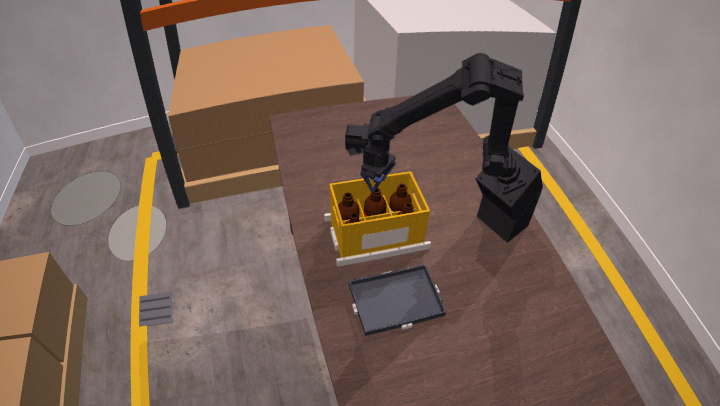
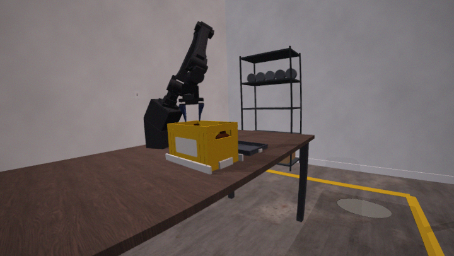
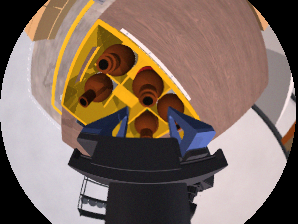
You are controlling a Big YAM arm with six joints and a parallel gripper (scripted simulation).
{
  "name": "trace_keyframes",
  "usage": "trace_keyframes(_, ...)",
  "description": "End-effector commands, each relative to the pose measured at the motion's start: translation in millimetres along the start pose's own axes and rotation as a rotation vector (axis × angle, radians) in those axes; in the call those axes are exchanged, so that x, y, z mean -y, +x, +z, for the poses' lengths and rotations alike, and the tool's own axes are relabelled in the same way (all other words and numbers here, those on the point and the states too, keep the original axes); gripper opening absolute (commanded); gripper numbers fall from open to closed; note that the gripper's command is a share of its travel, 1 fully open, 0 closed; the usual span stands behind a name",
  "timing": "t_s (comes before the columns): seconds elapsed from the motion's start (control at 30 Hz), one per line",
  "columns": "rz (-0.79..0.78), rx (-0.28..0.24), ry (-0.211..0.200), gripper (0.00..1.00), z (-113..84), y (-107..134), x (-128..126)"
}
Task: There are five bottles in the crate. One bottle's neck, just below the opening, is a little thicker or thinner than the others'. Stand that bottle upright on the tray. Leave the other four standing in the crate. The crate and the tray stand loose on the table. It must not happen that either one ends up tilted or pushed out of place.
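Though below the hand [image 1: 373, 188] [image 2: 192, 120] [image 3: 148, 110], bottles [image 1: 374, 205] [image 2: 222, 135] [image 3: 148, 82] upright.

The black robot arm [image 1: 423, 103] [image 2: 192, 53] goes up from its base, bends at the top, and reaches out and down. Its gripper [image 1: 373, 185] [image 2: 192, 120] [image 3: 148, 109] points down. The two blue fingers [image 2: 200, 111] are apart, with nothing held.

My top view looks steeply down; the exterior view sits low, farther back, facing across the tabletop. My wrist view peers closely into the crate [image 1: 385, 237] [image 2: 219, 152] [image 3: 116, 91], which all three share.
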State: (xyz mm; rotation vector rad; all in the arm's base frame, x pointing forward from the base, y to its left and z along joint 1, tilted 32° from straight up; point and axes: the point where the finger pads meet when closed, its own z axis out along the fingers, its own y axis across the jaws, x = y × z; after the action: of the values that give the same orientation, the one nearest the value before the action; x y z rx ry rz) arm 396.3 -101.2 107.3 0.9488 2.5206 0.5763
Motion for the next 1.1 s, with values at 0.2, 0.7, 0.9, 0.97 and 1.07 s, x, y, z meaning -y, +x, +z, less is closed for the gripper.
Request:
trace_keyframes(0.2,-0.005,0.021,-0.005,0.61,-2.2,-19,-3)
trace_keyframes(0.7,0.001,0.01,0.0,0.61,0.2,-14,1)
trace_keyframes(0.9,0.001,0.01,0.0,0.61,0.2,-14,1)
trace_keyframes(0.97,0.001,0.01,0.0,0.61,0.2,-14,1)
trace_keyframes(1.07,0.001,0.01,0.0,0.61,0.2,-14,1)
